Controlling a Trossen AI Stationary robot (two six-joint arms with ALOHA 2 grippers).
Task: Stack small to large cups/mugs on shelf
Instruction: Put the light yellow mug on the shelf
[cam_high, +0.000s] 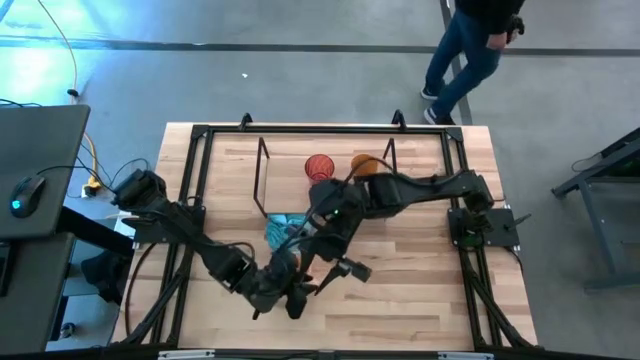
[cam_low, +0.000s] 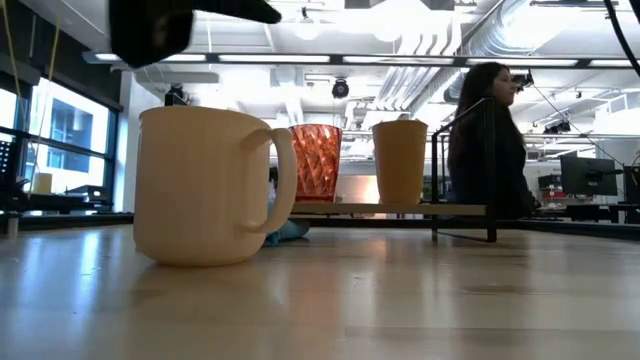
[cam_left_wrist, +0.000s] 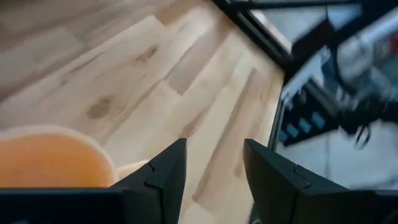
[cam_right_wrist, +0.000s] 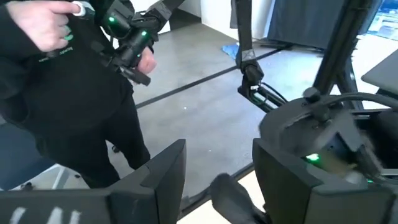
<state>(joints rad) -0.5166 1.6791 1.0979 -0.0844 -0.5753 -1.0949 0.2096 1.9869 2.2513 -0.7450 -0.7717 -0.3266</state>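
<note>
The light orange mug (cam_low: 205, 185) stands upright on the tabletop near the front, its handle to one side. It also shows under the arms in the high view (cam_high: 284, 262). On the shelf (cam_low: 420, 208) stand the red patterned cup (cam_low: 315, 162) and the amber tumbler (cam_low: 400, 160). My left gripper (cam_left_wrist: 214, 168) is open just beside the mug (cam_left_wrist: 50, 158), with only bare table between its fingers. My right gripper (cam_right_wrist: 217, 168) is open, raised well above the table, and holds nothing. My left gripper comes at the mug slanting downward, and the mug sits outside the gap, next to one finger (cam_left_wrist: 165, 177). The mug's handle (cam_left_wrist: 132, 168) lies right beside that finger; I cannot tell whether they touch. The mug rests on the table.
A teal cloth (cam_high: 280, 228) lies on the table in front of the shelf's black wire frame (cam_high: 262, 175). A person (cam_low: 490, 140) stands beyond the far edge, and a person's hands hold controllers (cam_right_wrist: 130, 37). Bare wood lies at the near right (cam_high: 430, 300).
</note>
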